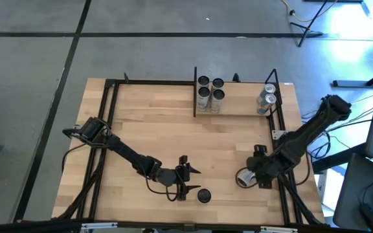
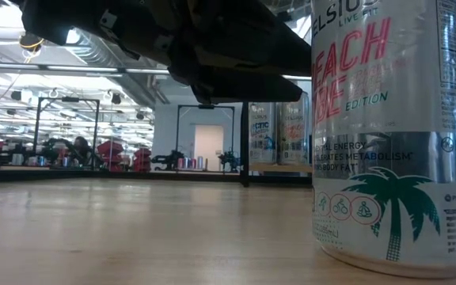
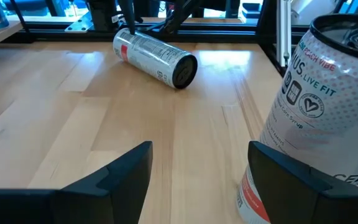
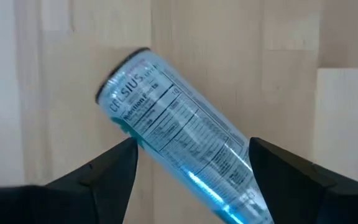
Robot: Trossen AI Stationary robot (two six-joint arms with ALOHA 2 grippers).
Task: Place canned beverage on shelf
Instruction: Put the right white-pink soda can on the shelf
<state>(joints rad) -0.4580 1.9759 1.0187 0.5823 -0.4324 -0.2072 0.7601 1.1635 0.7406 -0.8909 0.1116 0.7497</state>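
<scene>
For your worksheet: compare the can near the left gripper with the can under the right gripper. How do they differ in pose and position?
The can near the left gripper stands upright; the can under the right gripper lies on its side. The upright can sits just beside the open left gripper, while the lying can sits below the open right gripper. Both rest on the tabletop, not on the shelf.

Even indoor light, blue-white glare at high view's far right corner, soft shadows, near can (image 2: 386, 134) perhaps slightly blurred.
</scene>
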